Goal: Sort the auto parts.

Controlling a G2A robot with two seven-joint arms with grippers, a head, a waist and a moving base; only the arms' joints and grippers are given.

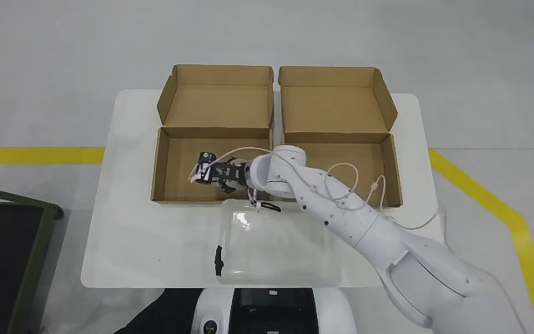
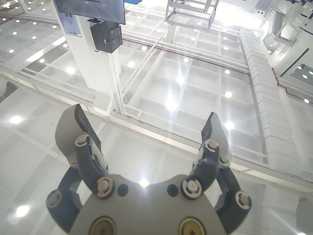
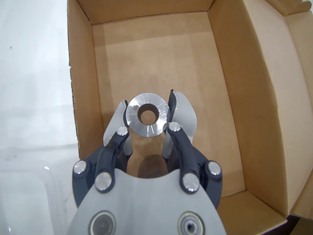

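The white table fills mid-frame in the top view, with white margin showing left and right of the boxes. Two open cardboard boxes sit side by side across its upper half, flaps folded back: the left box and the right box, almost touching. A clear container lies just below them at the table's lower edge. A dark bit on its left rim is too small to identify.

The right arm crosses from the lower right, hiding part of the boxes' neighbouring walls. The right end effector hangs above the left box, with open cardboard floor between it and each wall. It is clamped on a metal ring, and the ring is clear of the floor. The left end effector faces the ceiling, fingers spread apart.
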